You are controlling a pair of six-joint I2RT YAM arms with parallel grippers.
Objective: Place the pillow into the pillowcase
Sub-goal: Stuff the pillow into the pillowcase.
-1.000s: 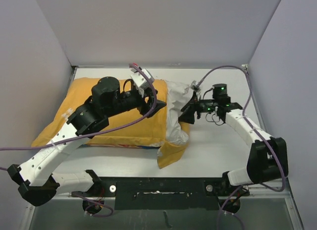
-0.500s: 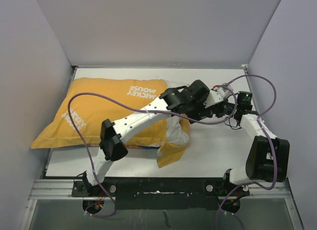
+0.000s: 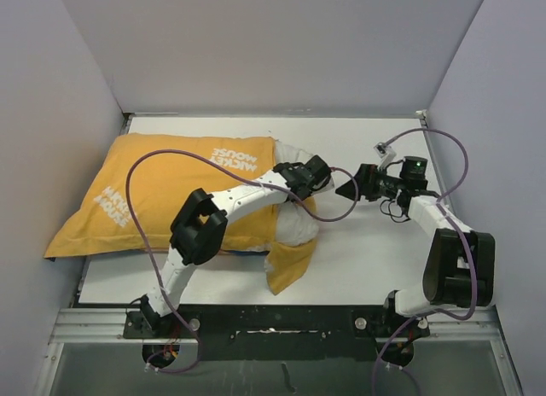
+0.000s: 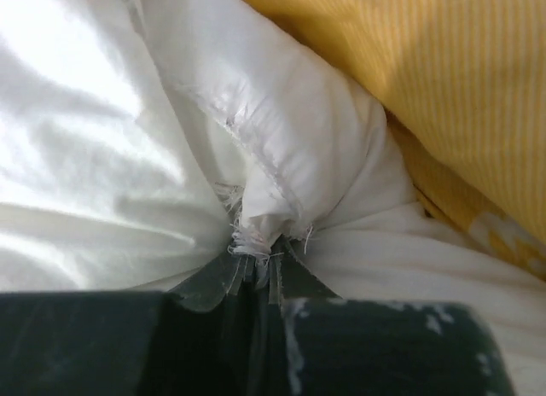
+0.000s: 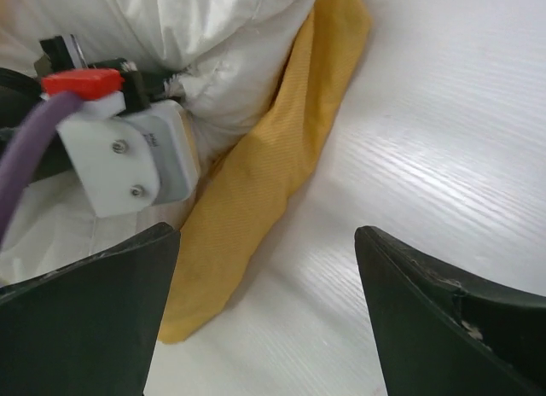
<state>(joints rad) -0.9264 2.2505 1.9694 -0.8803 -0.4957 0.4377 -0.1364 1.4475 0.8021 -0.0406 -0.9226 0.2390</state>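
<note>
The left gripper [image 4: 253, 272], jaws clamped on a gathered corner of the pillow [image 4: 290, 148] that bulged from the mouth of the pillowcase [image 3: 171, 191] just ahead of them, seemed placed to push it inward, while the right gripper [image 5: 266, 294] hung wide open and empty nearby.

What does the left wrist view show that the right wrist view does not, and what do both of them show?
Only the left wrist view: the left gripper itself, shut on a frayed seam corner of the pillow. Only the right wrist view: the right gripper, open over bare table, and the left arm's white wrist housing with its purple cable. Both: the white pillow and the yellow pillowcase beside it.
</note>
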